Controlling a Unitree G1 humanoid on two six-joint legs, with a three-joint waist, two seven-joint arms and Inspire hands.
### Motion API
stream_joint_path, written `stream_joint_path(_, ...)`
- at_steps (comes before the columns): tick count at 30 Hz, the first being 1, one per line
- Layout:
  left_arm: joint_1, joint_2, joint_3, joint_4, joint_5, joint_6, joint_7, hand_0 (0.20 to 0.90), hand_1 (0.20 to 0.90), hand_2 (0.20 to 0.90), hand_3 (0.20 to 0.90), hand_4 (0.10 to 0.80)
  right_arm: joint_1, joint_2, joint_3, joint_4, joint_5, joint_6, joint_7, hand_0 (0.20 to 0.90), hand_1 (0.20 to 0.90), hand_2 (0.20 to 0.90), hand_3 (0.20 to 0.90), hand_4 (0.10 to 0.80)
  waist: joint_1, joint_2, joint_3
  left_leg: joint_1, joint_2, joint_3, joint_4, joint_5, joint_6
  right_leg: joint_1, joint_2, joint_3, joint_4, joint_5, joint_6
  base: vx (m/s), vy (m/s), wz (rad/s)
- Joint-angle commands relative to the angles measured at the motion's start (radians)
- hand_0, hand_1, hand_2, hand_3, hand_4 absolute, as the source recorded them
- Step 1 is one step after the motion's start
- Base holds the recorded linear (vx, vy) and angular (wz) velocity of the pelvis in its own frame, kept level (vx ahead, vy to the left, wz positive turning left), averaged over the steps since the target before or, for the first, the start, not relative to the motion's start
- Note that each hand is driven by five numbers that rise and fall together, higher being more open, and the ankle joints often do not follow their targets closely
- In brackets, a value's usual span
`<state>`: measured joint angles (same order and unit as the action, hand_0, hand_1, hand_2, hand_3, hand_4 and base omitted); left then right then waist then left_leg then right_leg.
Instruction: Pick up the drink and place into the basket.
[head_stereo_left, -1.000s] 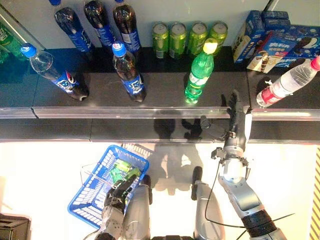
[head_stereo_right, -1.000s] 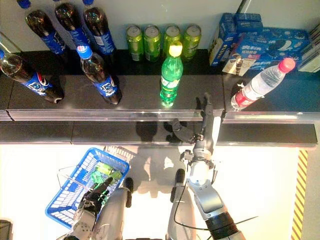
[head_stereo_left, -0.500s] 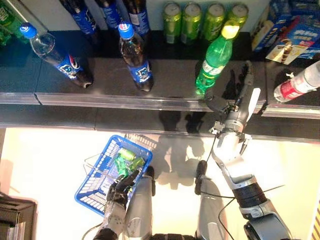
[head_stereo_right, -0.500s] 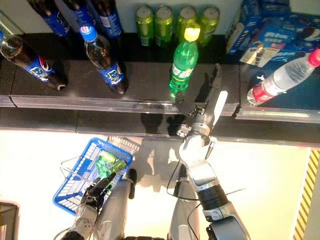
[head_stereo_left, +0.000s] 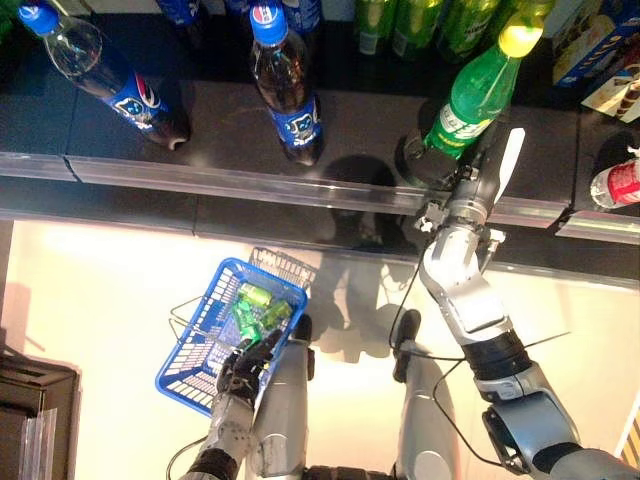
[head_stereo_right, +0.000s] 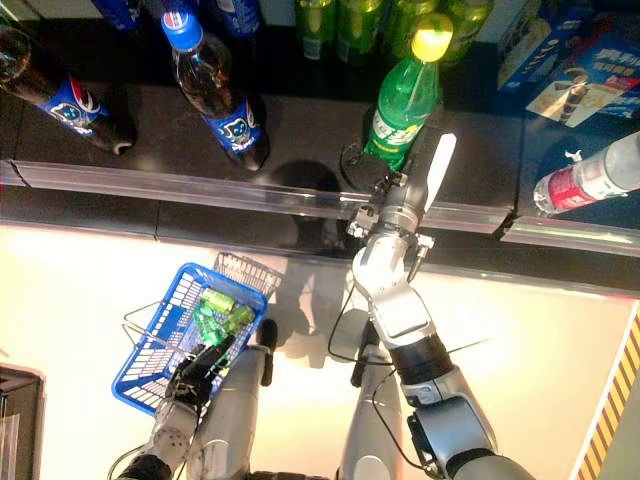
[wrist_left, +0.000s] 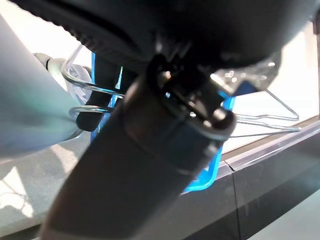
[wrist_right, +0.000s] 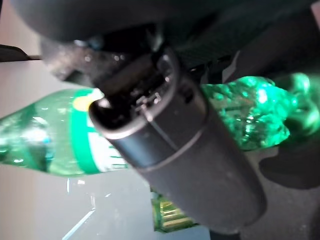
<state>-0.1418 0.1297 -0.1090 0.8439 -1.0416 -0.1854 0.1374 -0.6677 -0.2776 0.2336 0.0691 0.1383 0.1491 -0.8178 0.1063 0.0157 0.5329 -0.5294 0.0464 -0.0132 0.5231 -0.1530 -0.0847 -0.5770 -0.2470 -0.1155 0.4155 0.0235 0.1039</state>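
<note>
Reaching right hand to green bottle on shelf; bottle between thumb and fingers, upright. I cannot tell if fingers closed. Left hand curled around blue basket handle, basket kept low, ready for drop.

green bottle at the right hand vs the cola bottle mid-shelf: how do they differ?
The green bottle is clear green with a yellow cap; the cola bottle is dark with a blue cap and label. The right hand is at the green bottle; nothing touches the cola bottle. Both stand upright on the shelf.
</note>
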Motion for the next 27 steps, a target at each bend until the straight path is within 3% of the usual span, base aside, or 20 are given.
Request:
stream_joint_path(1, 0.083, -0.015, -0.099, -0.123, 0.006, -0.048, -0.059, 0.3, 0.3, 0.3, 0.2, 0.1, -0.125, -0.059, -0.056, -0.064, 0.005, -0.045, -0.073, 0.9, 0.9, 0.9, 0.9, 0.8, 0.008, 0.023, -0.013, -0.042, -0.015, -0.03, -0.056, 0.12, 0.063, 0.05, 0.003, 0.015, 0.009, -0.015, -0.013, -0.006, 0.026, 0.1)
stream_joint_path(7, 0.061, -0.004, -0.118, -0.141, 0.002, -0.035, -0.051, 0.3, 0.3, 0.3, 0.2, 0.1, -0.233, -0.11, -0.061, 0.018, 0.017, -0.019, -0.071, 0.9, 0.9, 0.9, 0.9, 0.8, 0.025, 0.03, -0.013, -0.067, -0.025, -0.034, -0.053, 0.118, 0.069, 0.033, 0.002, 0.007, 0.002, -0.011, -0.012, -0.005, 0.006, 0.03)
stream_joint_path(8, 0.062, -0.002, -0.117, -0.138, 0.002, -0.032, -0.052, 0.3, 0.3, 0.3, 0.2, 0.1, -0.244, -0.117, -0.061, 0.028, 0.027, -0.027, -0.073, 0.735, 0.735, 0.735, 0.708, 0.608, 0.028, 0.03, -0.013, -0.07, -0.027, -0.034, -0.051, 0.116, 0.071, 0.031, 0.002, 0.005, 0.004, -0.012, -0.013, 0.0, 0.0, 0.0)
stream_joint_path(9, 0.065, 0.0, -0.117, -0.137, 0.001, -0.031, -0.054, 0.3, 0.3, 0.3, 0.2, 0.1, -0.247, -0.118, -0.06, 0.034, 0.03, -0.03, -0.074, 0.735, 0.735, 0.735, 0.708, 0.608, 0.03, 0.03, -0.013, -0.066, -0.027, -0.034, -0.049, 0.11, 0.072, 0.034, 0.002, 0.004, 0.007, -0.017, -0.013, 0.006, 0.01, 0.05)
stream_joint_path(10, 0.066, 0.002, -0.114, -0.133, 0.002, -0.029, -0.056, 0.3, 0.3, 0.3, 0.2, 0.1, -0.254, -0.12, -0.061, 0.039, 0.032, -0.035, -0.075, 0.596, 0.596, 0.596, 0.546, 0.446, 0.032, 0.03, -0.013, -0.066, -0.027, -0.033, -0.048, 0.108, 0.073, 0.034, 0.002, 0.003, 0.009, -0.018, -0.014, 0.004, 0.012, 0.05)
stream_joint_path(11, 0.068, 0.004, -0.112, -0.129, 0.0, -0.028, -0.059, 0.3, 0.3, 0.3, 0.2, 0.1, -0.26, -0.12, -0.062, 0.038, 0.03, -0.035, -0.078, 0.3, 0.3, 0.3, 0.2, 0.1, 0.033, 0.03, -0.013, -0.068, -0.028, -0.031, -0.047, 0.107, 0.074, 0.033, 0.003, 0.002, 0.01, -0.019, -0.014, -0.011, 0.014, 0.06)
stream_joint_path(24, 0.076, 0.013, -0.093, -0.102, -0.001, -0.033, -0.07, 0.3, 0.3, 0.3, 0.2, 0.1, -0.242, -0.104, -0.072, 0.018, 0.031, -0.041, -0.107, 0.3, 0.3, 0.3, 0.2, 0.1, 0.04, 0.03, -0.013, -0.045, -0.033, -0.03, -0.039, 0.094, 0.08, 0.057, 0.003, -0.014, 0.028, -0.037, -0.02, -0.009, -0.011, 0.01)
stream_joint_path(27, 0.068, 0.016, -0.093, -0.091, 0.003, -0.035, -0.075, 0.3, 0.3, 0.3, 0.2, 0.1, -0.225, -0.111, -0.075, 0.011, 0.035, -0.05, -0.115, 0.3, 0.3, 0.3, 0.2, 0.1, 0.027, 0.033, -0.013, -0.014, -0.034, -0.042, -0.059, 0.102, 0.08, 0.081, 0.009, 0.008, 0.034, -0.049, -0.027, -0.046, -0.052, 0.04)
